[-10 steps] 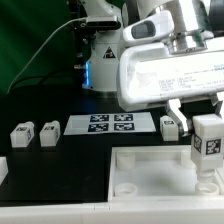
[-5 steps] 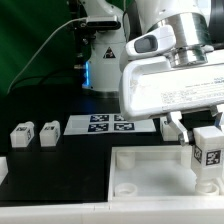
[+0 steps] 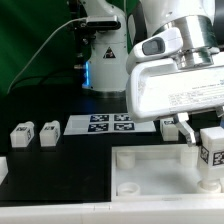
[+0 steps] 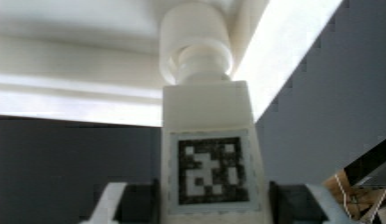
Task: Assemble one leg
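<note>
The leg (image 3: 213,152) is being gripped upright by the claw (image 3: 207,133) near the tray-like part's (image 3: 140,172) three o'clock edge in the exterior view. It is, seemingly, best being kept vertical and lowered slowly.

Leg (image 3: 212,152) partly past the exterior view's right edge; fingers (image 4: 122,202) mere blurred slivers in the wrist view.

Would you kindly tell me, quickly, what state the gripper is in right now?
The gripper is closed, holding a leg.
</note>
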You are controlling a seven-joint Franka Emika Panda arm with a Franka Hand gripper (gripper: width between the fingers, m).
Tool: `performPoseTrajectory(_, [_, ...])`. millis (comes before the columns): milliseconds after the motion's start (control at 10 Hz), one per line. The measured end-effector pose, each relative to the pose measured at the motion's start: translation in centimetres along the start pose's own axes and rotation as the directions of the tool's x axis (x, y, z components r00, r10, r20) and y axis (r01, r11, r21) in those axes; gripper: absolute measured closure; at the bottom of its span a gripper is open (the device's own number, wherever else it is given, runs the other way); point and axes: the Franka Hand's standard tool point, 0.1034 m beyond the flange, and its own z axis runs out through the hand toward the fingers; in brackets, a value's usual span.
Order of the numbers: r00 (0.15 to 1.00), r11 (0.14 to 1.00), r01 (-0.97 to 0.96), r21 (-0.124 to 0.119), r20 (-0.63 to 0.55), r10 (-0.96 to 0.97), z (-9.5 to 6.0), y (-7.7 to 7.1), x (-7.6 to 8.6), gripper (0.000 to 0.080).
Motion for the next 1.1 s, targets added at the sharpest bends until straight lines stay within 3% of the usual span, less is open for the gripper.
performPoseTrajectory(200, [1.0, 1.0, 0.007, -0.001, 0.005, -0.007, 0.74, 0.09, -0.85, 0.0505])
performPoseTrajectory(800, [1.0, 1.0, 0.024, 0.001, 0.019, -0.024, 1.19, 0.24, -0.68, 0.049])
performPoseTrajectory(900, [1.0, 1.0, 0.024, 0.001, 0.019, -0.024, 1.2, 0.24, -0.69, 0.0307])
performPoseTrajectory(1000, [1.0, 1.0, 0.025, 0.001, 0.019, -0.025, 1.2, 0.24, -0.7, 0.0202])
performPoseTrajectory(1100, [0.999, 1.0, 0.026, 0.001, 0.02, -0.026, 1.22, 0.24, -0.72, 0.0202])
